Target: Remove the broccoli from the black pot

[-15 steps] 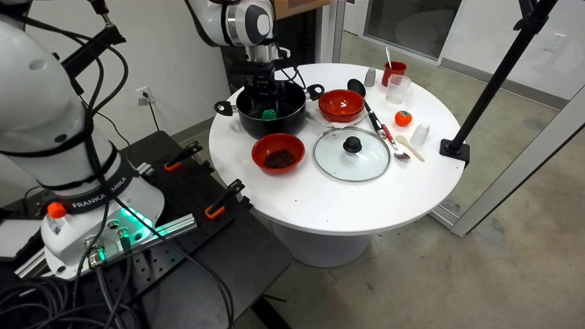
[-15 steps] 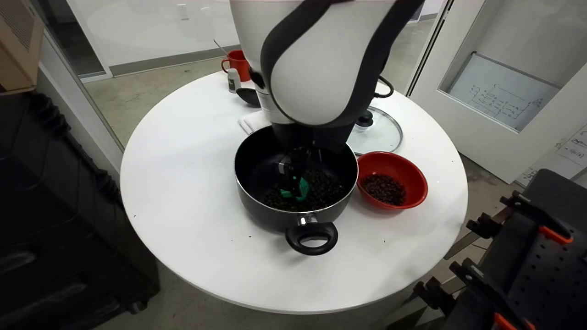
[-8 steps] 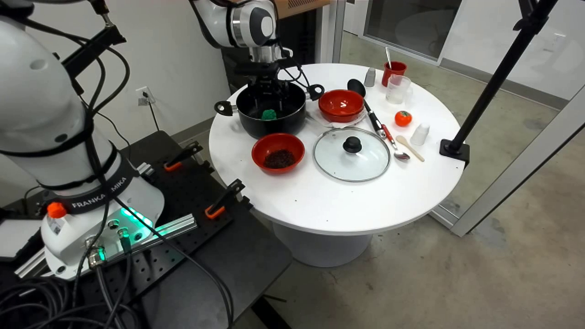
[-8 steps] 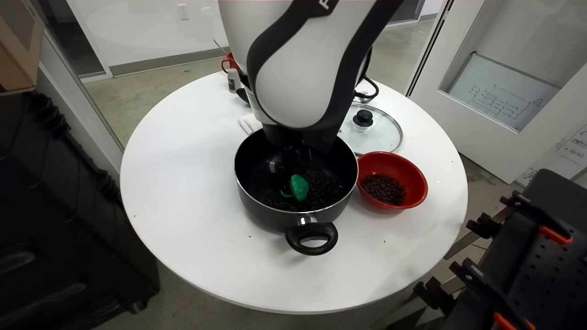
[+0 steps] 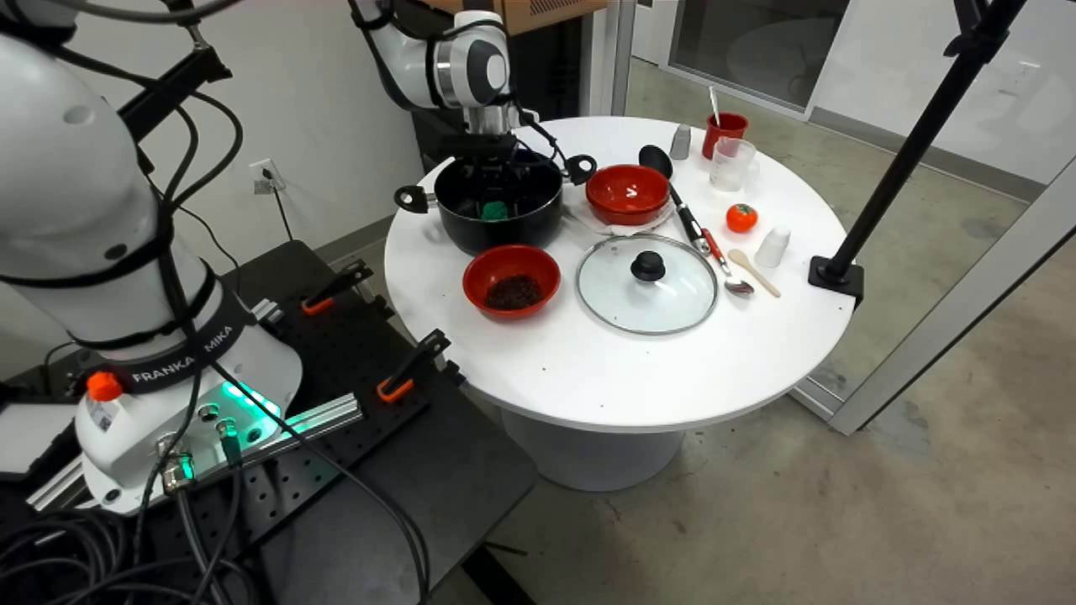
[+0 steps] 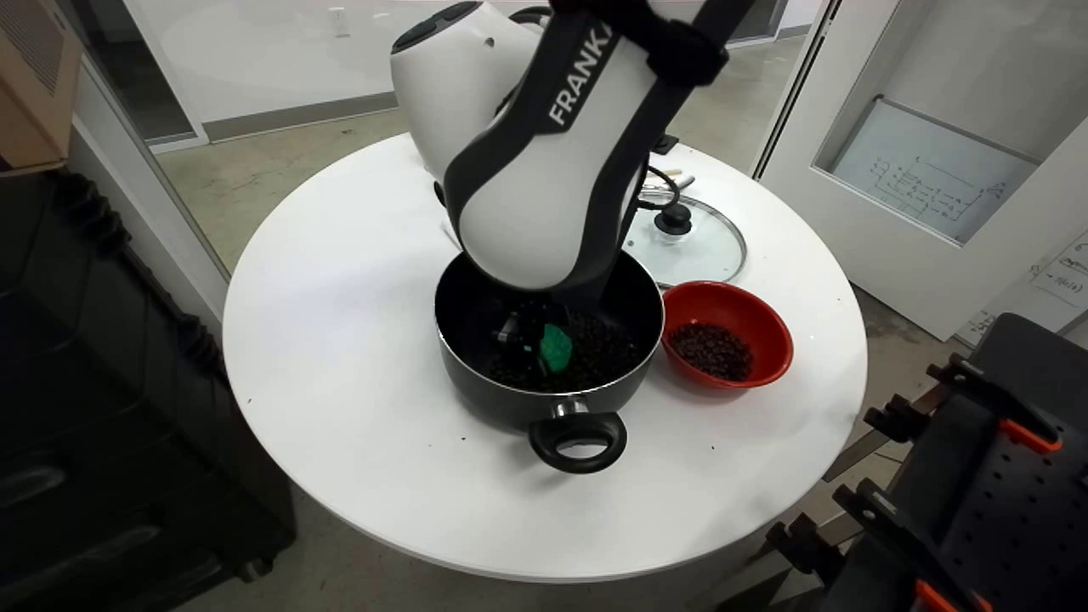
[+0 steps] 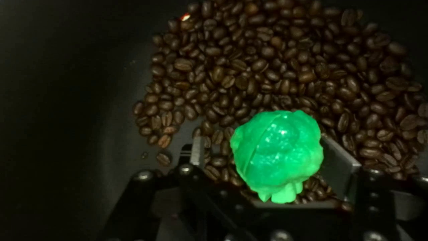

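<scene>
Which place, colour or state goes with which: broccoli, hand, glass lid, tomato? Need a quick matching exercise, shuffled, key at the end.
Things
1. broccoli
2. hand
3. glass lid
4. tomato

Places, colours, states
A. jaws apart, down inside the black pot
B. red and round, on the white table
C. green, in the black pot with coffee beans
D. see-through, lying with its black knob up

Pairs: 1-C, 2-A, 3-D, 4-B
</scene>
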Controlling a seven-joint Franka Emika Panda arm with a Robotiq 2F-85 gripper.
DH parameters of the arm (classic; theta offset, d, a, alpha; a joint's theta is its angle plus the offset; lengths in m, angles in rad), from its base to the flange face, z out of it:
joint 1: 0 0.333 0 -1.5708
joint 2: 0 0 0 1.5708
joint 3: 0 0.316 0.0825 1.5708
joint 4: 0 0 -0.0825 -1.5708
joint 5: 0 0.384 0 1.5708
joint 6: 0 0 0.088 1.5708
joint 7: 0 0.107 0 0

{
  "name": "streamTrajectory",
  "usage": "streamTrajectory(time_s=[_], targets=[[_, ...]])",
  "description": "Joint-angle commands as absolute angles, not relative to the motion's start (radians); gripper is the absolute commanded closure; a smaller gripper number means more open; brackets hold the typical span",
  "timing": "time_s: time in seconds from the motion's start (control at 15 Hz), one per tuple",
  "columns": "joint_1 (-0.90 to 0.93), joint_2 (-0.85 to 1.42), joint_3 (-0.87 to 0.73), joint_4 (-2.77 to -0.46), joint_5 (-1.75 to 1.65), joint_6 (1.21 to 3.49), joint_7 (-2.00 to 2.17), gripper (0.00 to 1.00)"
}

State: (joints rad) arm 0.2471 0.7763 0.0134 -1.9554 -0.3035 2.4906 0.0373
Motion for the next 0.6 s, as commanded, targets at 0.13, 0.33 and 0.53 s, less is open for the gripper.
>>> streamTrajectory(time_s=[0.13, 0.33, 0.53], targets=[[0.264, 0.792, 0.008, -1.92, -0.316, 2.467, 0.026, 0.63], [0.257, 0.773, 0.018, -1.931, -0.308, 2.468, 0.017, 0.77], [0.237, 0.74, 0.039, -1.945, -0.287, 2.46, -0.004, 0.77]])
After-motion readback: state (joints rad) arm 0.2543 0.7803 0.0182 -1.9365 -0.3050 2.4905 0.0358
